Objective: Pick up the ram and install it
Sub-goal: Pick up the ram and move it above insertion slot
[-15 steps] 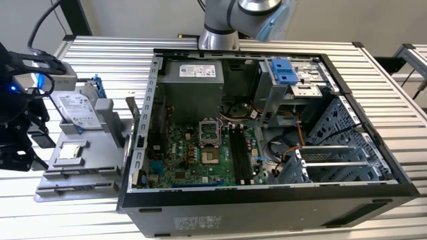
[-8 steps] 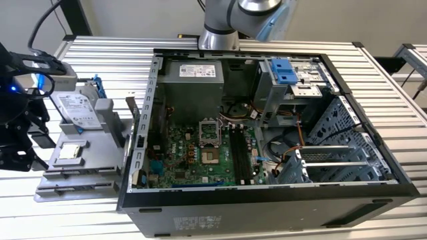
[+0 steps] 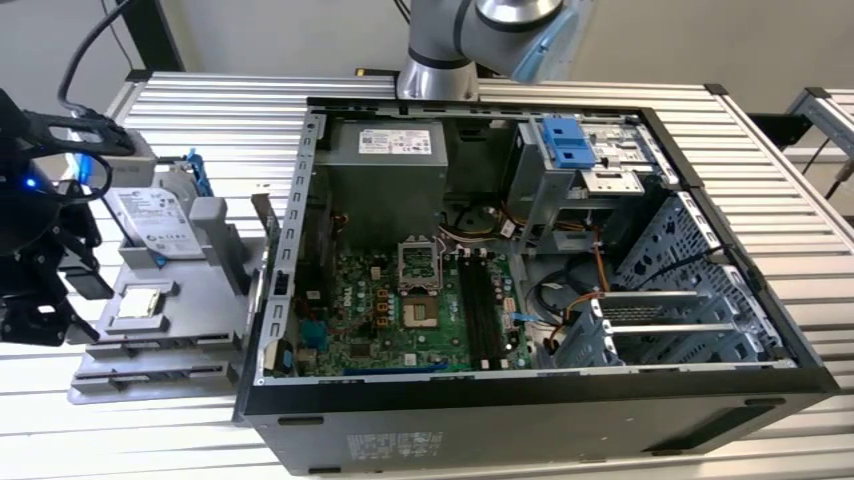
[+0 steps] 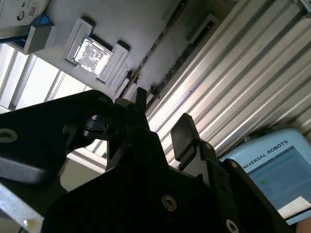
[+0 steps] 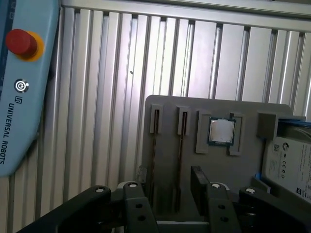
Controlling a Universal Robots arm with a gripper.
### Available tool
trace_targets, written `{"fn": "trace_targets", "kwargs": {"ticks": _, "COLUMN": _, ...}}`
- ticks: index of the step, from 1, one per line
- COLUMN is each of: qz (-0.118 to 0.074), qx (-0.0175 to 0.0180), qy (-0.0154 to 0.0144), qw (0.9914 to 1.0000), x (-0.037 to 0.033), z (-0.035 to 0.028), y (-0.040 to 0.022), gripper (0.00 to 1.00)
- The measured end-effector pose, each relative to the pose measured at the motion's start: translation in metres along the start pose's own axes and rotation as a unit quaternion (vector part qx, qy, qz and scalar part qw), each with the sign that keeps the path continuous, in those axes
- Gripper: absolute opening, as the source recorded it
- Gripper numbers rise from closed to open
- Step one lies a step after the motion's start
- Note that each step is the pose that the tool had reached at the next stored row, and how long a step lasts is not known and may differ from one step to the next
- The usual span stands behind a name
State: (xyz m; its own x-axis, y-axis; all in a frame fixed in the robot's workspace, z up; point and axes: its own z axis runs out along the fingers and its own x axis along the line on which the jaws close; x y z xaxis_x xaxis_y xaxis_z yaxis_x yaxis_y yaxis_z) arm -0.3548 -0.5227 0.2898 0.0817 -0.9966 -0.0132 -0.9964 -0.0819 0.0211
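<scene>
I'm hovering the hand (image 5: 165, 180) above one end of the grey holder (image 5: 214, 104), its two black fingers (image 5: 199, 187) spread apart and pinching nothing. In the first wrist view I'm seeing the ram (image 5: 179, 165) standing on edge in a narrow slot of that holder, and its line is running into the gap between the fingers. I cannot tell how far above it the fingers are sitting. A second stick (image 5: 153, 160) is standing in the slot just beside it, close to the other finger. Further along the holder a square chip (image 5: 221, 131) is lying flat in its recess, and past that a hard drive (image 5: 291, 165) is leaning in a blue frame. The holder is resting on the slatted worktop (image 5: 97, 97), with the pendant (image 5: 22, 111) lying near it. In the exterior view the open case (image 3: 534, 400) is sitting just to the holder's right, touching or nearly touching it.
</scene>
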Motion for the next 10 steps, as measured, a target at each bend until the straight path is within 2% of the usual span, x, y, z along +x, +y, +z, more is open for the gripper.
{"fn": "trace_targets", "kwargs": {"ticks": 7, "qz": 0.0, "qx": -0.0003, "qy": 0.001, "qw": 1.0, "x": 0.0001, "z": 0.0125, "y": 0.0001, "gripper": 1.0}}
{"fn": "trace_targets", "kwargs": {"ticks": 10, "qz": 0.001, "qx": -0.0023, "qy": 0.0008, "qw": 1.0, "x": 0.0, "z": 0.0172, "y": 0.0009, "gripper": 1.0}}
